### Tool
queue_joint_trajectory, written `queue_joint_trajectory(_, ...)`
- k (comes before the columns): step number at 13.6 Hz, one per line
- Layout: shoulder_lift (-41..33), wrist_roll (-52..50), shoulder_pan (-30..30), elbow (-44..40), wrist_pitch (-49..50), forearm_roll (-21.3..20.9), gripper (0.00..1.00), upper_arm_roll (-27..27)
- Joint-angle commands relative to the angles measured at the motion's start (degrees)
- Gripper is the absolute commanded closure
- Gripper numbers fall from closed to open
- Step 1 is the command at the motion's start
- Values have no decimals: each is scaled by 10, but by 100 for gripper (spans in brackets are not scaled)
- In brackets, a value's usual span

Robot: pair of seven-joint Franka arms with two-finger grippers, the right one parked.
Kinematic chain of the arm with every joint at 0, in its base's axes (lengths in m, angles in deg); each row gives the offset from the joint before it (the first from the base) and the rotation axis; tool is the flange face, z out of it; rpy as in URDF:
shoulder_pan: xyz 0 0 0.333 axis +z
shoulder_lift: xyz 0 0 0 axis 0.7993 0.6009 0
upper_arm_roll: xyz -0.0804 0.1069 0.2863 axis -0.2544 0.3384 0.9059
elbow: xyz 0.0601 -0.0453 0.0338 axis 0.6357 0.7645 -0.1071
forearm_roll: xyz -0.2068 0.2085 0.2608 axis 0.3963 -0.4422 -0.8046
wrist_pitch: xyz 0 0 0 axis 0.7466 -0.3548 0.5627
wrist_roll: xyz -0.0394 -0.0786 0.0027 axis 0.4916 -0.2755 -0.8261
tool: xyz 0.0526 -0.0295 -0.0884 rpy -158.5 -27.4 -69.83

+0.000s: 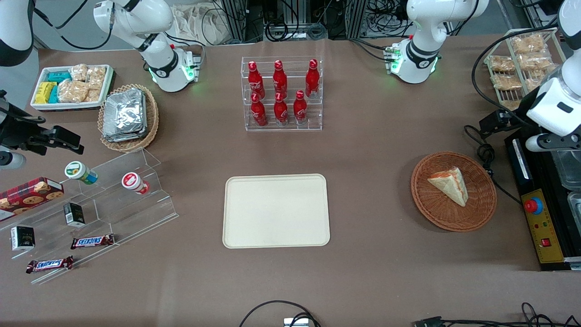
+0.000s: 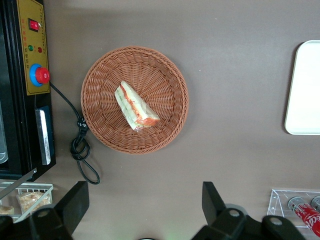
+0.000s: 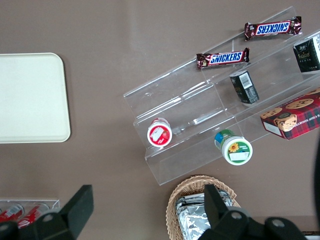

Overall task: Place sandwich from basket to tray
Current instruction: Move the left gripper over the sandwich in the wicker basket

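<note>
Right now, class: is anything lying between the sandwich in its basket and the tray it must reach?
Nothing visible. Only bare table separates the basket holding the sandwich from the tray. The open tool hangs above the basket, also unobstructed.

Tray (image 2: pixel 305 90) cut off by wrist view's edge.

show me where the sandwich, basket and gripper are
sandwich (image 2: pixel 135 106): left wrist view, middle of its layered edge
basket (image 2: pixel 105 82): left wrist view, bare woven floor
gripper (image 2: pixel 145 207): left wrist view, midway between its open fingertips, above the table beside the basket
</note>
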Motion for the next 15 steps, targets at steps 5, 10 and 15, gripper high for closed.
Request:
queue_joint_trajectory(5, 12, 1, -4, -9, -2, -13, 0, 2)
queue_joint_trajectory(10, 7, -58, 11, 94, -100, -15, 0, 7)
queue_joint_trajectory(15, -1, -149, 14, 219, -230, -16, 0, 9)
